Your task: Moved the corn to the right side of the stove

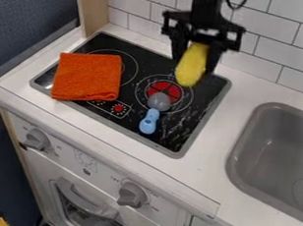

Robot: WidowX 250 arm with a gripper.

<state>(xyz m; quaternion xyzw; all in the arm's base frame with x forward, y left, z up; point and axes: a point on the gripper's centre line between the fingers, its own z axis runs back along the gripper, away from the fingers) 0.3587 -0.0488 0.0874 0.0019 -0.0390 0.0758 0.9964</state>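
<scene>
Counter point(189, 174) edge foremost; black gripper point(196, 64) clamped on yellow corn point(190, 71), aloft over stove's point(197, 108) rear right. Below, blue-handled utensil point(149, 121), gray head on red burner mark; orange cloth point(87, 78) left, gray sink point(241, 159) right.

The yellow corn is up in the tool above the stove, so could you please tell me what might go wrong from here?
The elongated yellow corn hangs tilted in the black two-finger tool, so it may swivel or slip on release. Lowered too far left, it could land on the grey-headed spoon with the blue handle. Too far right, it might roll off the black glass stove onto the white counter.
</scene>
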